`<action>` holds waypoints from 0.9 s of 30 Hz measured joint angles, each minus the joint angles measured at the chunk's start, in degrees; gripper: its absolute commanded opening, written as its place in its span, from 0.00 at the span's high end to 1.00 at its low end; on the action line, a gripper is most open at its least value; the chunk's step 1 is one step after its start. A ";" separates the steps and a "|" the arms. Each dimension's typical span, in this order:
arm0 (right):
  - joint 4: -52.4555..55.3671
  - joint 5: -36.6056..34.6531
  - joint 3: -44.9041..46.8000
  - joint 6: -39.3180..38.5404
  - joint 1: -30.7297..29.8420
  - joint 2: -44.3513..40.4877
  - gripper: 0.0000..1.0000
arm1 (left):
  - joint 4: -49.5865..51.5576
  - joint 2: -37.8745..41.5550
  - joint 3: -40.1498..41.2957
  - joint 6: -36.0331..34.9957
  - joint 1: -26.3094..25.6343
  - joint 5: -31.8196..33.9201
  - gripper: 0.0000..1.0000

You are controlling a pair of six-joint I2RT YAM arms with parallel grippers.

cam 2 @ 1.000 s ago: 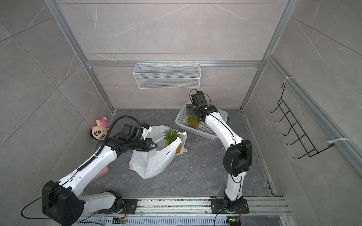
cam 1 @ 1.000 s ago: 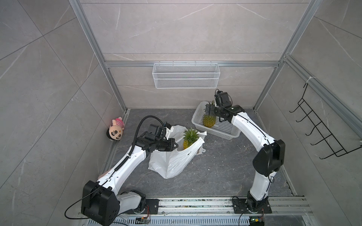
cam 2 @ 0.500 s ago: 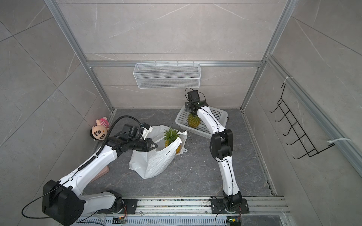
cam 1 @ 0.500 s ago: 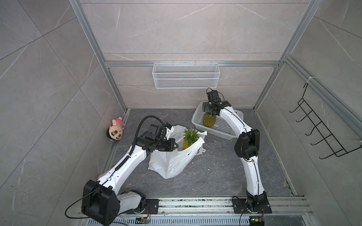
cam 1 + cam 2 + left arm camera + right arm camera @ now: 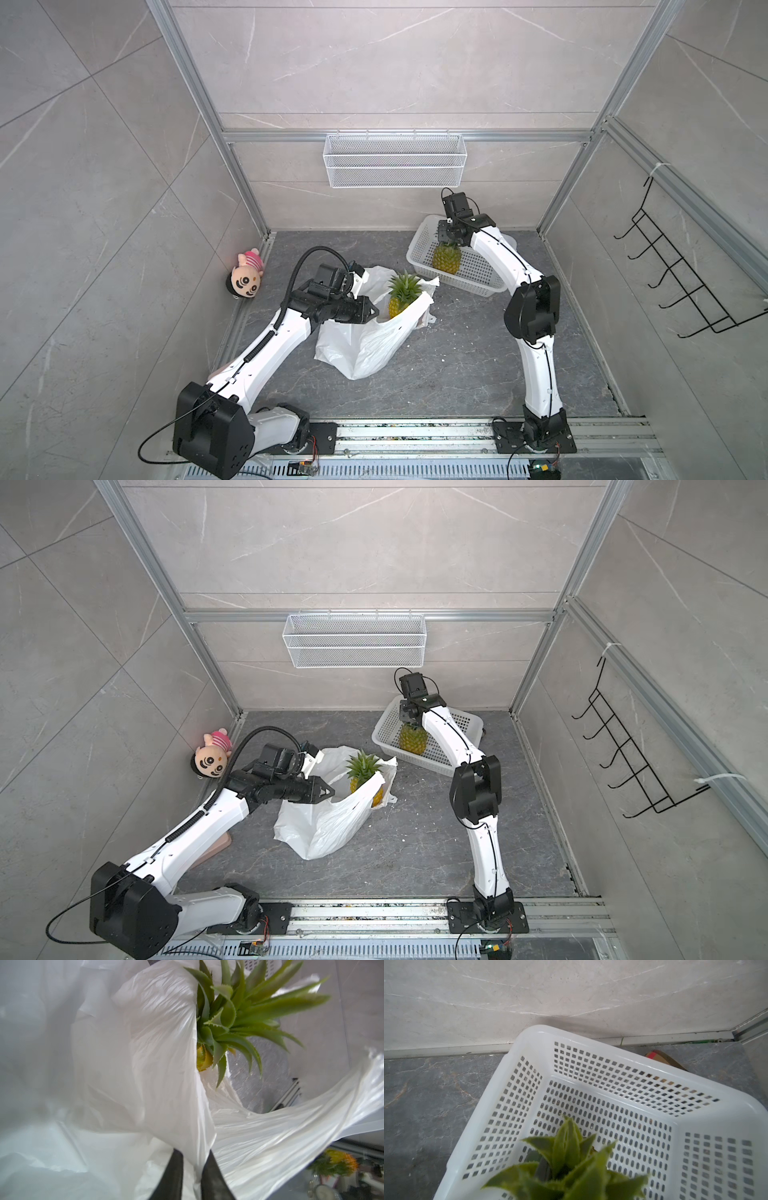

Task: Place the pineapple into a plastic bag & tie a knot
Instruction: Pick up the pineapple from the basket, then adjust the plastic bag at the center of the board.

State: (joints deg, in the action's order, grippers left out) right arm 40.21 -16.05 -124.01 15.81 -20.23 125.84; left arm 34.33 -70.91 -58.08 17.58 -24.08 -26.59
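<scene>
Grey surface [image 5: 457, 374]: left fingers [image 5: 174, 1176] have parted off the plastic bag [image 5: 374, 345]; right fingers [image 5: 543, 1168], grasp unclear, now nestle in the basket [image 5: 478, 270] pineapple [image 5: 446, 259] crown, pickup likely

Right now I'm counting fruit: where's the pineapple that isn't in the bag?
In both top views the pineapple stands in the white basket at the back right, the right gripper over its crown.

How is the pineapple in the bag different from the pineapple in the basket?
The bag pineapple is half hidden by the white plastic bag; the basket pineapple shows its whole yellow body. The bag pineapple's leafy top spreads free; the basket pineapple's sits under the right gripper. Both are yellow with green leaves.
</scene>
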 measured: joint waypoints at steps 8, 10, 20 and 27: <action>-0.52 0.57 9.40 -0.37 0.66 -20.28 1.00 | 4.02 7.96 -4.02 -1.70 -3.85 13.07 0.13; -0.44 0.44 11.65 -0.28 1.14 -25.79 1.00 | 4.26 9.51 -6.27 -2.49 -8.11 16.41 0.12; 7.02 1.77 29.86 1.05 4.63 -48.33 1.00 | 0.98 -0.44 -17.44 -9.29 -31.69 26.64 0.02; 12.11 4.11 37.70 2.25 4.94 -57.86 1.00 | -0.87 -15.52 -23.69 -13.00 -35.17 28.63 0.09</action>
State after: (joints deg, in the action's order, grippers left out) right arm 52.31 -11.94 -86.30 18.06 -15.29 67.99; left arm 33.45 -86.43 -81.78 4.58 -59.24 2.04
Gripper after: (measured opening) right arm 0.204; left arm 0.951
